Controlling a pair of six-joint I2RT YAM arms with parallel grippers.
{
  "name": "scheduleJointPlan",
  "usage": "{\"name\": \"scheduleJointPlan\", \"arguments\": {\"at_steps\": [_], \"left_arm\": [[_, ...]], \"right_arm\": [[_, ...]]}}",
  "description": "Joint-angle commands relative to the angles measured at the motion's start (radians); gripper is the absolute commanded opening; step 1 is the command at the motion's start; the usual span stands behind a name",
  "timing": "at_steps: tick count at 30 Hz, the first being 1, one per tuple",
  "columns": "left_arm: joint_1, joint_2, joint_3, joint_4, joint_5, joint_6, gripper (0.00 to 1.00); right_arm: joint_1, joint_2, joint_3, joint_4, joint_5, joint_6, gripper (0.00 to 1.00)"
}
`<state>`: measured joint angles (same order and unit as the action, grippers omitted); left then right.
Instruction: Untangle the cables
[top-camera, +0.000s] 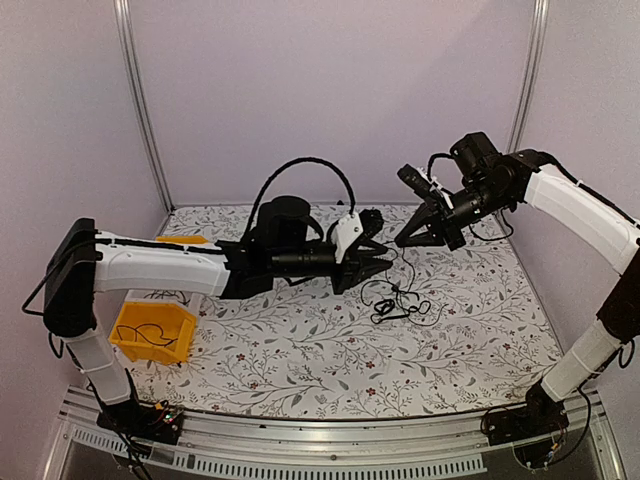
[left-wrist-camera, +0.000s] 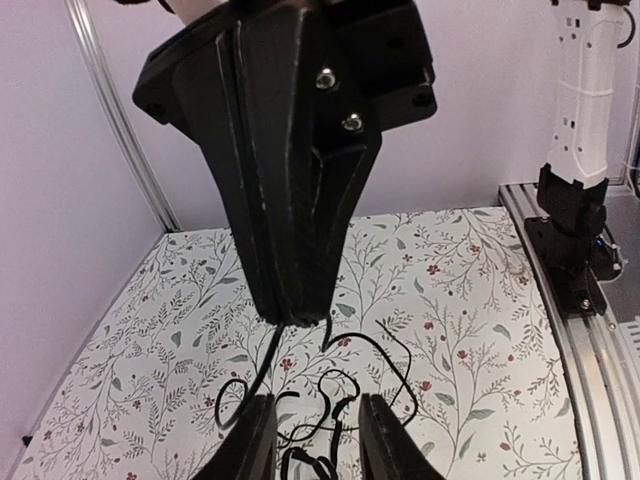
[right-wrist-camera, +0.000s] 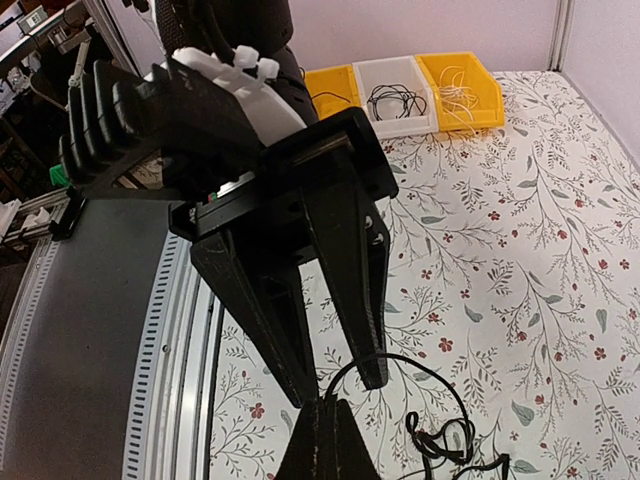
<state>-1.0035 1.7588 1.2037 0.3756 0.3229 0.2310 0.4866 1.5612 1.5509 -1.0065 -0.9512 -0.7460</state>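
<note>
Left pincer (left-wrist-camera: 317, 408) is hovering well above the floral tabletop (left-wrist-camera: 470, 300), jaws standing apart, nothing clamped between them. Cables (left-wrist-camera: 338, 378) are lying right below it in a loose looping heap, middle-right of the tabletop. Right pincer (left-wrist-camera: 297, 312) is facing it from the right, jaws pressed together and pinching one strand, which is hanging from the tip down to the heap. Yellow bin (top-camera: 135, 350) is sitting well apart at the left edge, holding a few wires.
</note>
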Motion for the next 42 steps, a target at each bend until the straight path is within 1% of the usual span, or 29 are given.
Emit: {"name": "scheduleJointPlan", "arguments": {"at_steps": [1,3,4,6,9,12,14,16,18,20,23,25,29,34,37,38,39,40,42], "left_arm": [[-0.002,-0.004,0.036,-0.039,-0.022,0.01,0.26],[-0.001,-0.028,0.037,-0.086,-0.039,0.039,0.24],[0.001,-0.038,0.04,-0.119,-0.042,0.057,0.24],[0.001,-0.051,0.054,-0.224,-0.048,0.09,0.28],[0.004,-0.078,0.037,-0.293,-0.071,0.105,0.31],[0.009,-0.124,-0.016,-0.266,-0.09,0.1,0.34],[0.01,-0.14,-0.045,-0.211,-0.118,0.086,0.39],[0.008,-0.135,-0.053,-0.158,-0.125,0.066,0.43],[0.008,-0.111,-0.041,-0.134,-0.105,0.058,0.43],[0.009,-0.081,-0.006,-0.135,-0.079,0.054,0.4],[0.009,-0.054,0.022,-0.137,-0.042,0.06,0.32],[0.008,-0.048,0.023,-0.133,-0.027,0.066,0.27],[0.008,-0.05,0.019,-0.125,-0.018,0.068,0.2],[0.015,-0.053,0.012,-0.121,-0.03,0.058,0.01],[0.026,-0.066,-0.012,-0.102,-0.043,0.045,0.0],[0.03,-0.072,-0.018,-0.1,-0.049,0.043,0.0],[0.033,-0.079,-0.021,-0.108,-0.061,0.042,0.0],[0.035,-0.088,-0.019,-0.125,-0.079,0.043,0.0],[0.044,-0.122,-0.019,-0.183,-0.127,0.046,0.0]], "right_arm": [[0.011,0.016,0.025,-0.025,0.006,-0.024,0.0],[0.01,0.016,0.022,-0.025,0.009,-0.027,0.0],[0.01,0.017,0.02,-0.024,0.009,-0.027,0.0],[0.011,0.017,0.02,-0.025,0.01,-0.029,0.0],[0.012,0.019,0.02,-0.025,0.015,-0.029,0.0],[0.012,0.021,0.019,-0.025,0.016,-0.029,0.0],[0.014,0.026,0.016,-0.025,0.013,-0.029,0.0],[0.019,0.03,0.015,-0.025,0.012,-0.03,0.0],[0.024,0.041,0.022,-0.026,0.014,-0.03,0.0],[0.027,0.048,0.035,-0.03,0.018,-0.029,0.0],[0.031,0.052,0.052,-0.039,0.024,-0.029,0.0],[0.032,0.05,0.051,-0.039,0.027,-0.03,0.0],[0.034,0.045,0.045,-0.038,0.029,-0.032,0.0],[0.033,0.046,0.043,-0.034,0.028,-0.032,0.0],[0.033,0.043,0.041,-0.036,0.026,-0.032,0.0],[0.034,0.042,0.039,-0.035,0.027,-0.032,0.04],[0.033,0.04,0.038,-0.035,0.029,-0.032,0.14],[0.033,0.037,0.037,-0.036,0.03,-0.032,0.2],[0.029,0.029,0.026,-0.034,0.048,-0.033,0.28]]}}
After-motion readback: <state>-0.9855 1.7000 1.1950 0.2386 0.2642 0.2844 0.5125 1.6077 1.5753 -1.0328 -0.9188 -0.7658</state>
